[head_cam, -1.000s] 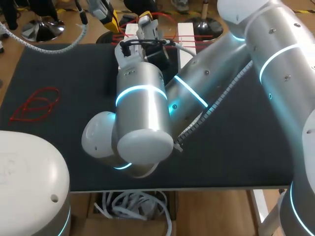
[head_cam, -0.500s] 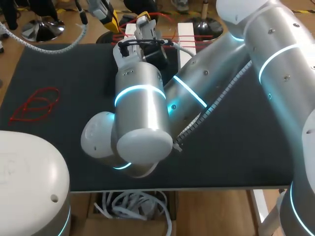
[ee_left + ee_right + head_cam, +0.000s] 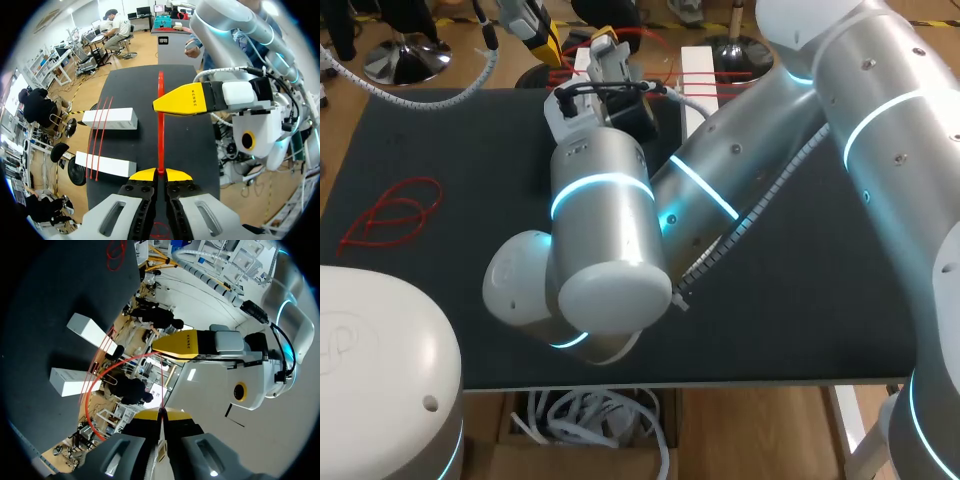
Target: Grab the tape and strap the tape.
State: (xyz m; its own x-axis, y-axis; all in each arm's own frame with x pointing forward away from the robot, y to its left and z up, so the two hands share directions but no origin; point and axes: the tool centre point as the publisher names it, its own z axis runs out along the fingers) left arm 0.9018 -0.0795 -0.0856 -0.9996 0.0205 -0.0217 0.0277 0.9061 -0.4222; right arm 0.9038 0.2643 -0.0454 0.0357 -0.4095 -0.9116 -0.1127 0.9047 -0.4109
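Red tape is pinched in two spots. The left gripper has its yellow tips squeezed tight on one part. The right gripper has its tips squeezed tight on another part close by. Both are up in the air near the far edge of the table.

The bit of tape between them is pulled straight. I think they hold it from two ends so it will not flop and can be laid where it should go. The rest bends in a curve toward two white blocks.

Thin red bands already lie across both blocks, so the tape may go there too. The blocks look like shut boxes, and I cannot tell what is inside. One more red loop lies flat on the table, well apart from the grippers.
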